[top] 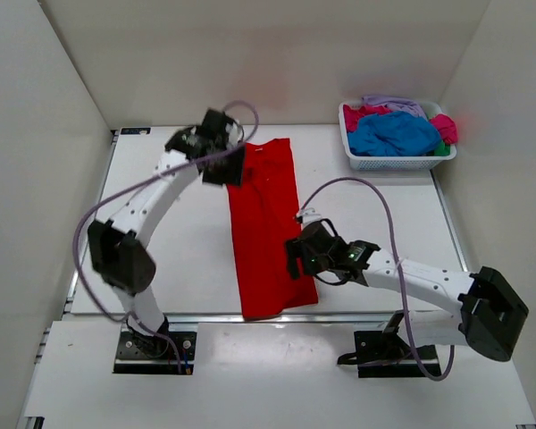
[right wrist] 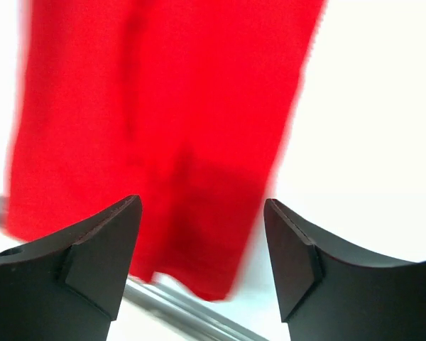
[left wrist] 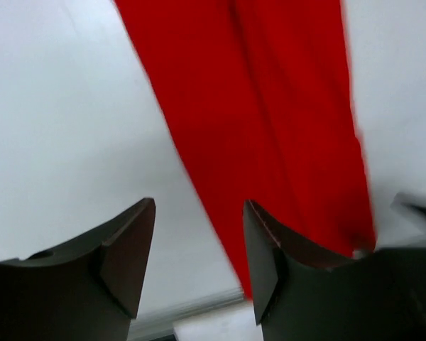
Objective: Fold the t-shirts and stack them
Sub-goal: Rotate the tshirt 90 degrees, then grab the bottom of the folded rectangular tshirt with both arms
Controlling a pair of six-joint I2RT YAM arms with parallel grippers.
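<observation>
Top external: a bright red cloth t-shirt (top: 263,223) lies in a long folded strip on the white table (top: 179,259). The left gripper (top: 225,168) hides its far left corner. The right gripper (top: 295,257) hides its near right edge. A white plastic mesh basket (top: 397,163) in the far right corner holds other coloured shirts (top: 393,134).
Left wrist: the fingers are apart and hold nothing.
Right wrist: these fingers are also apart and empty, above the red cloth.

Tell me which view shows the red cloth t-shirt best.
Top external: nearly the whole bright red cloth t-shirt shows, lying as a long strip. Both wrist views catch only blurred parts of it.
</observation>
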